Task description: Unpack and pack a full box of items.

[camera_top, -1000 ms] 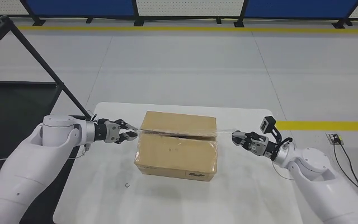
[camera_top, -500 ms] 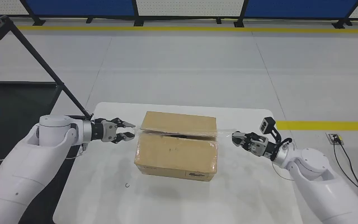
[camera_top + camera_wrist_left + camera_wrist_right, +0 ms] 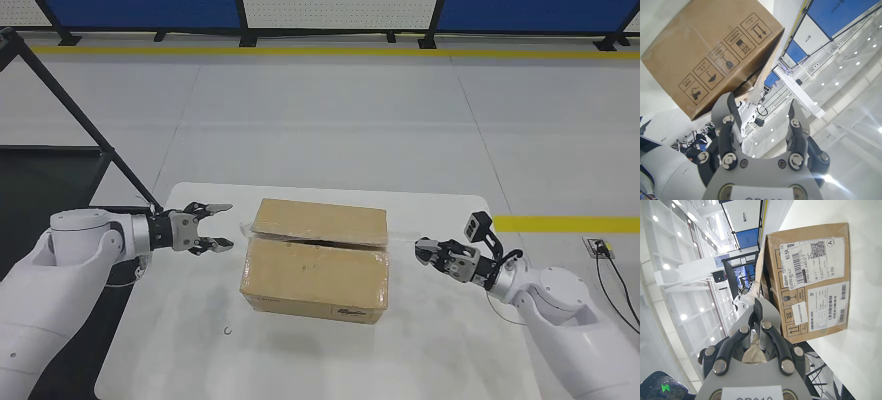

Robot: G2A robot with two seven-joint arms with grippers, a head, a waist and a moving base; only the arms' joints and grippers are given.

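**Item 1: left gripper** (image 3: 216, 228). Hovers over the table (image 3: 170, 330), just beside the box's L end, no contact. Fingers spread wide, nothing in them. A ragged loose tape end (image 3: 757, 90) hangs off the box corner in front of it.

**Item 2: box** (image 3: 315, 275). Brown cardboard, mid-table, btwn the two arms, sitting flat. Top seam gapes dark; far flap (image 3: 320, 217) is a bit lifted. Shipping labels (image 3: 810, 266) on the R end.
- Handling (est.): corrugated walls stiff, corners firm. The task calls it full, so prob. heavy and not a one-gripper lift.
- Flaps are the weak part and will fold at the crease.
- Best hold: free edge of a flap at the seam, near an end, pinching the board itself, not the film.

**Item 3: tape strip** (image 3: 747, 297). Clear film, crumpled, running from the box's R top edge to the R arm.
- Handling (est.): thin, sticky, stretchy. Likely to tear or cling to the pads.

**Item 4: right gripper** (image 3: 428, 247). Near the box's R end, apart from it. Fingers pinched tight together on the tape strip (no gap visible).
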